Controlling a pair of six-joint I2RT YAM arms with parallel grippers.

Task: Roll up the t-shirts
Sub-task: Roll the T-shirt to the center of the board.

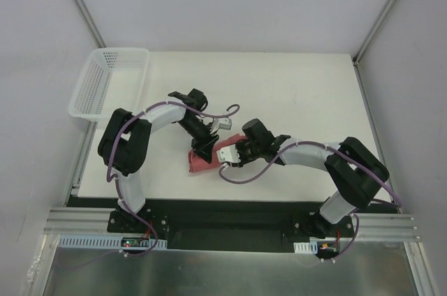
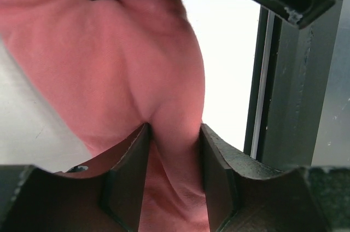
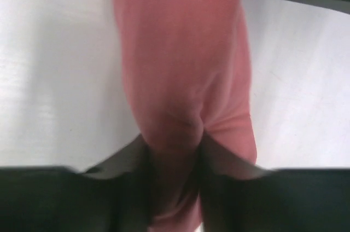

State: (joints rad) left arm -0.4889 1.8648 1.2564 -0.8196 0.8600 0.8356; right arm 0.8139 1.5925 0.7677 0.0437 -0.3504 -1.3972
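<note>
The salmon-red t-shirt (image 1: pixel 200 164) lies bunched into a small compact bundle near the middle of the white table (image 1: pixel 300 93), between the two arms. My left gripper (image 1: pixel 207 148) comes down on it from the upper left. In the left wrist view a thick fold of the t-shirt (image 2: pixel 136 62) fills the gap of the left gripper (image 2: pixel 175 129), which is partly open. My right gripper (image 1: pixel 235 153) meets the bundle from the right. The right wrist view, blurred, shows the t-shirt (image 3: pixel 180 51) pinched between the fingers of the right gripper (image 3: pixel 173 140).
A white perforated basket (image 1: pixel 105 90) stands at the table's back left corner, overhanging the edge. A black and metal rail (image 1: pixel 230 220) runs along the near edge by the arm bases. Grey walls enclose the table on three sides.
</note>
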